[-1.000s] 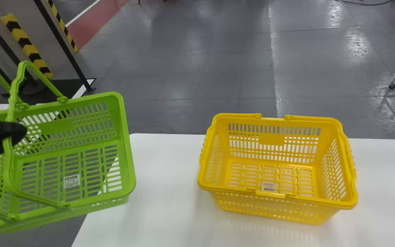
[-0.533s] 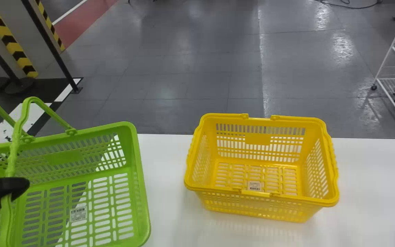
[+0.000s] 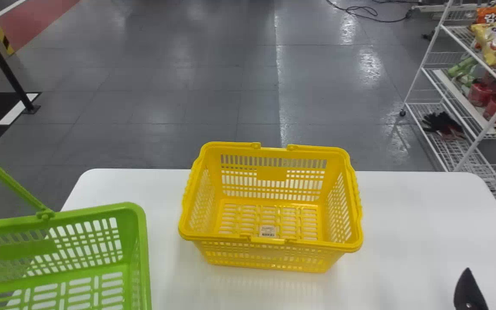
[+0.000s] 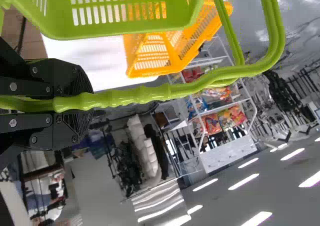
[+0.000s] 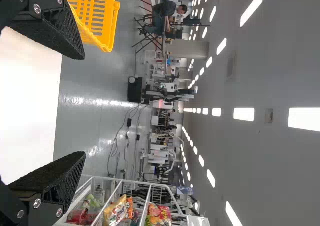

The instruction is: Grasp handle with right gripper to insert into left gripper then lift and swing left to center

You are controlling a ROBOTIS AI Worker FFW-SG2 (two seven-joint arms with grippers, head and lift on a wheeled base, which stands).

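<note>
The left gripper [image 4: 82, 103] pinches the wavy green plastic handle [image 4: 145, 93]; the right gripper [image 5: 85, 106] is spread; swing smoothly, basket level, clear of the yellow slotted basket [image 3: 271, 173]. The green slotted plastic basket [image 3: 24, 250] is at the white table [image 3: 403, 215]'s left, open top upward; its long axis seems to run side to side.

Bright ceiling lights [image 5: 244, 114]; glare on floor [image 3: 369, 64]

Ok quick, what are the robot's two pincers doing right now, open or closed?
Left pincer: closed, holding the green handle.
Right pincer: open wide, holding nothing.
</note>
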